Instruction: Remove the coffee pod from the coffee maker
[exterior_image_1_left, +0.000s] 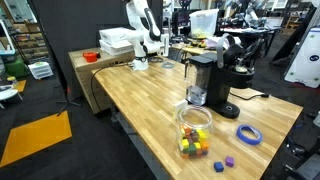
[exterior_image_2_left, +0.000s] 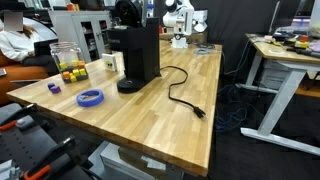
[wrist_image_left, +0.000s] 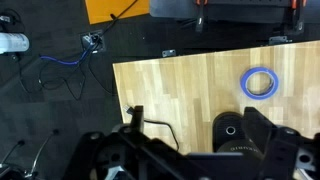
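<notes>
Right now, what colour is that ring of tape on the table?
The tape ring is blue, clearest in the wrist view.

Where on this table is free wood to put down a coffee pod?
The widest bare stretch of the table lies between the coffee maker and the white equipment at the far end. More free wood flanks the power cable. It is crowded near the jar of blocks, blue tape roll and loose blocks.
</notes>
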